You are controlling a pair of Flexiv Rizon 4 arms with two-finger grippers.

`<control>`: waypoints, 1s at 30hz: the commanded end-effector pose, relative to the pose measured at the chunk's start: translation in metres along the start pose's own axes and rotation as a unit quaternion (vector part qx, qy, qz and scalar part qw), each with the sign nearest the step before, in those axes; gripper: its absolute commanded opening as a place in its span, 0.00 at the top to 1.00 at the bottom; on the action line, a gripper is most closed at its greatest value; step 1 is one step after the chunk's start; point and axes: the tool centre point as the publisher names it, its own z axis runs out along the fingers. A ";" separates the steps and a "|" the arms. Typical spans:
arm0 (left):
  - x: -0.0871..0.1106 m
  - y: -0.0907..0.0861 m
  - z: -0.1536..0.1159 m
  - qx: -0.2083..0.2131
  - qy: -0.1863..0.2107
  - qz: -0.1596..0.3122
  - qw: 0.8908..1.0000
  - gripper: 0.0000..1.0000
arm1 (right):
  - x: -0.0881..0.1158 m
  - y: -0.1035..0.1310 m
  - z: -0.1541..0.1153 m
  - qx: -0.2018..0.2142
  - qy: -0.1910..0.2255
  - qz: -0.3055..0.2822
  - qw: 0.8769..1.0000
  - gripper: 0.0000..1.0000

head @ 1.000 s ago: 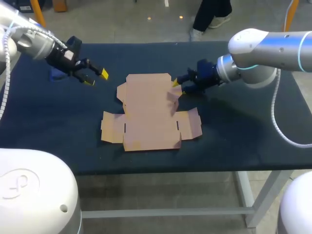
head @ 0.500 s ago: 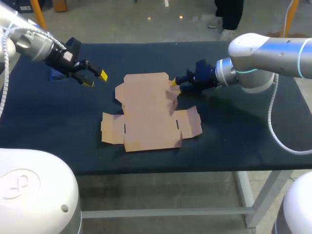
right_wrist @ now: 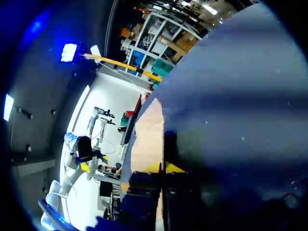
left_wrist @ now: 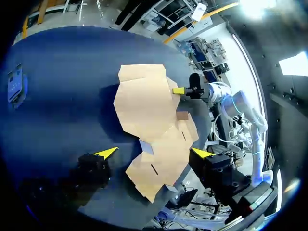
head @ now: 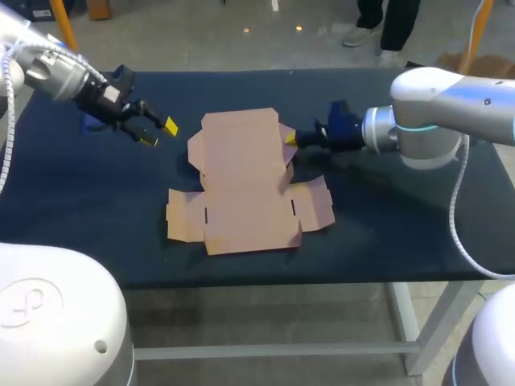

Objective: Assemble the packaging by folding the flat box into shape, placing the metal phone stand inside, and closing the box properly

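Dark table (head: 96,209), on which the box (head: 245,189) is laid out as a flat cardboard blank, directly ahead of the left claw (head: 159,133) and reaching to the tips of the right claw (head: 288,138). The blank is judged light, thin and springy. It should be stiff across each panel and weak along the creases. The small tabs could easily be dented or torn, and the blank is liable to slide on the tabletop if pushed from one side only. The far panel appears lifted a little beside the right claw, whose tips are pressed nearly together on the edge of a side flap. The left claw is held spread wide, apart from the blank and holding nothing. Hold is best taken at a panel edge close to a crease, with the middle panel pressed down. A small blue object (head: 91,122), not identifiable, lies near the left claw, well apart from the box.
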 end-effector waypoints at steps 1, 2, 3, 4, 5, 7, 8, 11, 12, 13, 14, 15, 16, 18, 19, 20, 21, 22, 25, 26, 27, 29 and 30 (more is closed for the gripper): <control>-0.002 -0.005 0.001 -0.010 0.007 0.003 1.000 0.00 | 0.003 -0.004 -0.006 -0.010 0.011 -0.007 1.000 1.00; -0.002 -0.005 0.001 -0.010 0.009 0.008 1.000 0.00 | 0.005 -0.004 -0.007 -0.011 0.015 -0.009 1.000 1.00; -0.001 -0.005 0.001 -0.010 0.011 0.013 1.000 0.00 | 0.006 -0.004 -0.008 -0.011 0.019 -0.011 1.000 1.00; -0.001 -0.004 0.002 -0.010 0.012 0.021 1.000 0.00 | 0.008 -0.004 -0.009 -0.012 0.024 -0.013 1.000 1.00; 0.000 -0.004 0.002 -0.009 0.016 0.030 0.999 0.00 | 0.009 -0.003 -0.011 -0.011 0.031 -0.014 0.999 1.00; 0.001 -0.003 0.001 -0.003 0.026 0.049 0.998 0.00 | 0.013 -0.002 -0.013 -0.009 0.042 -0.017 0.999 1.00; 0.001 -0.003 0.000 0.002 0.029 0.060 0.998 0.00 | 0.015 -0.002 -0.015 -0.008 0.049 -0.019 0.999 1.00; 0.000 -0.002 -0.001 0.020 0.041 0.097 0.994 0.00 | 0.022 -0.001 -0.021 -0.004 0.075 -0.022 0.997 1.00; 0.000 -0.001 -0.001 0.029 0.042 0.108 0.993 0.00 | 0.024 0.000 -0.023 0.002 0.087 -0.022 0.996 1.00; 0.000 -0.001 -0.001 0.029 0.042 0.108 0.993 0.00 | 0.024 0.000 -0.023 0.002 0.087 -0.022 0.996 1.00; 0.000 -0.001 -0.001 0.029 0.042 0.108 0.993 0.00 | 0.024 0.000 -0.023 0.002 0.087 -0.022 0.996 1.00; 0.000 -0.001 -0.001 0.029 0.042 0.108 0.993 0.00 | 0.024 0.000 -0.023 0.002 0.087 -0.022 0.996 1.00; 0.000 -0.001 -0.001 0.029 0.042 0.108 0.993 0.00 | 0.024 0.000 -0.023 0.002 0.087 -0.022 0.996 1.00; 0.000 -0.001 -0.001 0.029 0.042 0.108 0.993 0.00 | 0.024 0.000 -0.023 0.002 0.087 -0.022 0.996 1.00; 0.000 -0.001 -0.001 0.029 0.042 0.108 0.993 0.00 | 0.024 0.000 -0.023 0.002 0.087 -0.022 0.996 1.00; 0.000 -0.001 -0.001 0.029 0.042 0.108 0.993 0.00 | 0.024 0.000 -0.023 0.002 0.087 -0.022 0.996 1.00; 0.000 -0.001 -0.001 0.029 0.042 0.108 0.993 0.00 | 0.024 0.000 -0.023 0.002 0.087 -0.022 0.996 1.00; 0.000 -0.001 -0.001 0.029 0.042 0.108 0.993 0.00 | 0.024 0.000 -0.023 0.002 0.087 -0.022 0.996 1.00; 0.000 -0.001 -0.001 0.029 0.042 0.108 0.993 0.00 | 0.024 0.000 -0.023 0.002 0.087 -0.022 0.996 1.00; 0.000 -0.001 -0.001 0.029 0.042 0.108 0.993 0.00 | 0.024 0.000 -0.023 0.002 0.087 -0.022 0.996 1.00; 0.000 -0.001 -0.001 0.029 0.042 0.108 0.993 0.00 | 0.024 0.000 -0.023 0.002 0.087 -0.022 0.996 1.00; 0.000 -0.001 -0.001 0.029 0.042 0.108 0.993 0.00 | 0.024 0.000 -0.023 0.002 0.087 -0.022 0.996 1.00; 0.000 -0.001 -0.001 0.029 0.042 0.108 0.993 0.00 | 0.024 0.000 -0.023 0.002 0.087 -0.022 0.996 1.00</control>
